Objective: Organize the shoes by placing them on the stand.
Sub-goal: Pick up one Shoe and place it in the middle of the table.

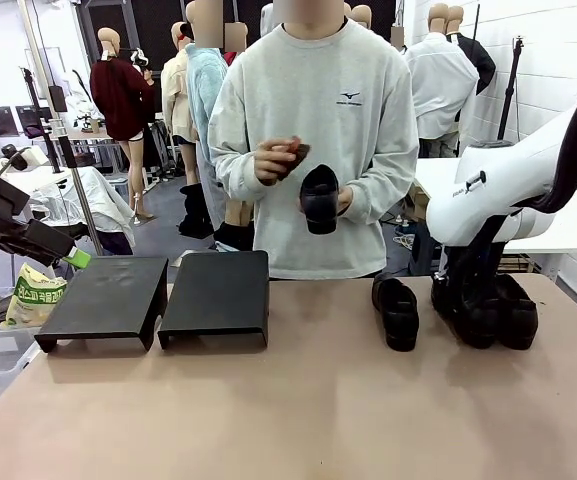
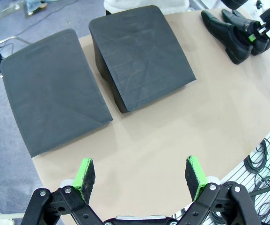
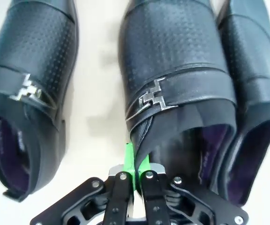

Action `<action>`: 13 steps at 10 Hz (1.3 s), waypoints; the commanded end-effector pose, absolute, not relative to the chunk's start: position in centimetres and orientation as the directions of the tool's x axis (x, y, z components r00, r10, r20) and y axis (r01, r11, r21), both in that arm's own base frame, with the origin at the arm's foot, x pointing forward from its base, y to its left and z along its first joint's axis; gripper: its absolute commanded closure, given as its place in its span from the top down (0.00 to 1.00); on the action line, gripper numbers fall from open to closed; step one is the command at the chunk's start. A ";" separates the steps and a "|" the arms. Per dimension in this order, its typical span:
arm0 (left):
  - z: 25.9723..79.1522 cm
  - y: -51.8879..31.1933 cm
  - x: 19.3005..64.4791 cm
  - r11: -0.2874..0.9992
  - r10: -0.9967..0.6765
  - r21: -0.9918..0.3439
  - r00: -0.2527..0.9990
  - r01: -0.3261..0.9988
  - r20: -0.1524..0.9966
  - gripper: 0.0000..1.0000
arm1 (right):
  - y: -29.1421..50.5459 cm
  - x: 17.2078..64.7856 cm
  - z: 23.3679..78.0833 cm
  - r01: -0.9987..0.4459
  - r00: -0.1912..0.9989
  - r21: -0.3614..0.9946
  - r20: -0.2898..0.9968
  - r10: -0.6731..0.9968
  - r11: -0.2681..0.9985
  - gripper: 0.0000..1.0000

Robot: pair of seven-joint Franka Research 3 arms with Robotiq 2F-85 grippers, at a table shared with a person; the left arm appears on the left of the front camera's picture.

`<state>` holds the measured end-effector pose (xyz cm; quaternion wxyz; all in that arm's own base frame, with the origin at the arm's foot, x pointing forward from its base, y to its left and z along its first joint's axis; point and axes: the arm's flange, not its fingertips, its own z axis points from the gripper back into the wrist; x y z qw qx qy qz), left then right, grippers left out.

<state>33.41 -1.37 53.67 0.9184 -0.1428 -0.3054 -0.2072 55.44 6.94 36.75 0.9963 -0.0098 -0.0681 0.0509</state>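
The right gripper [image 3: 134, 161] is closed narrow, and the side edge of the opening of the middle shoe [image 3: 172, 70] is pinched between its green pads, just below the silver buckle [image 3: 151, 101]. This shoe is set on the table [image 1: 298, 400] at the robot's right side, toe pointed away from the wrist. In the right wrist view the outer shoe [image 3: 251, 70] is pressed against it on one side. On the other side the single shoe [image 3: 29, 70] is placed apart from it, with a strip of bare table between them. Perforated uppers and purple linings are seen on all 3.

A 4th shoe [image 1: 318, 200] is held above the far edge of the table, toe down, by one hand [image 1: 345, 201] of the person in a grey sweatshirt. Something small and brownish is held in the person's other hand [image 1: 268, 160]; what it is cannot be told.

The left gripper [image 2: 139, 174] is opened wide and nothing is held between its fingers. It is kept above the table's left part, near the 2 black stands. The left stand [image 2: 50, 89] and the right stand [image 2: 142, 51] are placed side by side with a narrow gap, well apart from the shoes, and their tops are bare.
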 end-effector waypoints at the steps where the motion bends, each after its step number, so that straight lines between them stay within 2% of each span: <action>1: 53.6 -1.1 33.4 0.873 -0.294 -0.134 0.727 0.468 0.620 1.00 | 7.0 51.0 41.5 -0.031 0.981 -0.029 0.190 0.036 0.999 0.00; 3: 53.6 -1.1 33.4 0.873 -0.294 -0.134 0.727 0.468 0.620 1.00 | 7.6 47.6 44.4 -0.006 0.963 -0.054 0.268 0.021 0.999 0.00; 5: 53.6 -1.1 33.4 0.873 -0.294 -0.134 0.727 0.468 0.620 1.00 | 8.9 43.9 45.3 -0.001 0.963 -0.064 0.268 0.018 0.998 0.00; 6: 53.6 -1.1 33.4 0.873 -0.294 -0.134 0.727 0.468 0.620 1.00 | 9.9 42.3 45.1 -0.064 0.962 -0.059 0.260 0.077 0.996 0.00; 7: 53.6 -1.1 33.4 0.873 -0.294 -0.134 0.727 0.468 0.620 1.00 | 10.6 41.1 45.1 -0.223 0.949 0.000 0.227 0.217 0.975 0.00; 8: 53.6 -1.1 33.4 0.873 -0.294 -0.134 0.727 0.468 0.620 1.00 | 8.9 43.8 45.7 -0.043 0.964 -0.042 0.262 0.053 0.998 0.00; 10: 53.6 -1.1 33.4 0.873 -0.294 -0.134 0.727 0.468 0.620 1.00 | 8.9 43.8 45.7 -0.043 0.964 -0.042 0.262 0.053 0.998 0.00; 11: 53.6 -1.1 33.4 0.873 -0.294 -0.134 0.727 0.468 0.620 1.00 | 9.7 42.2 45.1 -0.095 0.964 -0.035 0.246 0.101 0.995 0.00; 12: 53.6 -1.1 33.4 0.873 -0.294 -0.134 0.727 0.468 0.620 1.00 | 12.2 40.5 45.1 0.012 0.973 -0.116 0.229 0.015 0.993 0.00; 13: 53.6 -1.1 33.4 0.873 -0.294 -0.134 0.727 0.468 0.620 1.00 | 14.3 38.0 46.4 0.089 0.959 -0.183 0.281 -0.035 0.979 0.00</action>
